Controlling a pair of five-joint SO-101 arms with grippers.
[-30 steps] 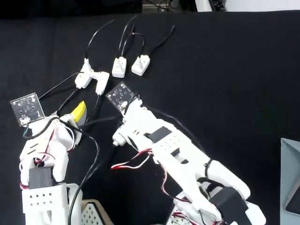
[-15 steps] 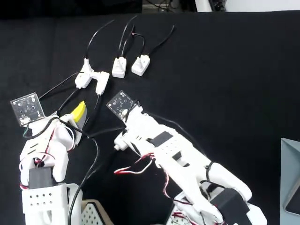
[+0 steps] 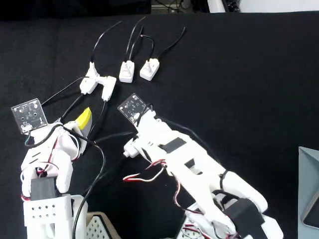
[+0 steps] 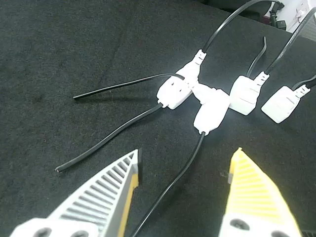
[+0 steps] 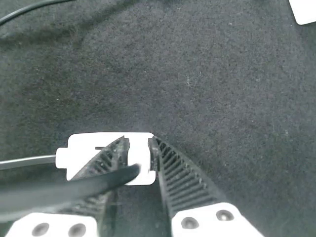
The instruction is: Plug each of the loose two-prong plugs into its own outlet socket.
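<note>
Counter: a black felt-covered counter (image 3: 249,79) carries everything.
Left tool: the left tool (image 4: 186,157), with one grey finger and one yellow, is spread wide and holds nothing. It sits well above the counter, and a thin black cable (image 4: 173,182) passes under the gap.
Right tool: the right tool (image 5: 138,143) has its ribbed black fingers drawn close on a white rectangular block (image 5: 84,148). A cable leaves one end of the block. I cannot tell whether it is a plug or a socket housing.
Right camera: a small square dark camera board (image 3: 132,106) sits on the right arm's wrist in the high view.
Left camera: a second square dark camera board (image 3: 29,114) sits on the left arm's wrist.
Touching socket and plug: a white outlet socket and a white plug lie against each other just ahead of the left tool.
Separate sockets: two more white outlet sockets lie side by side just beyond the right camera, not touching it, with their cables trailing away.
</note>
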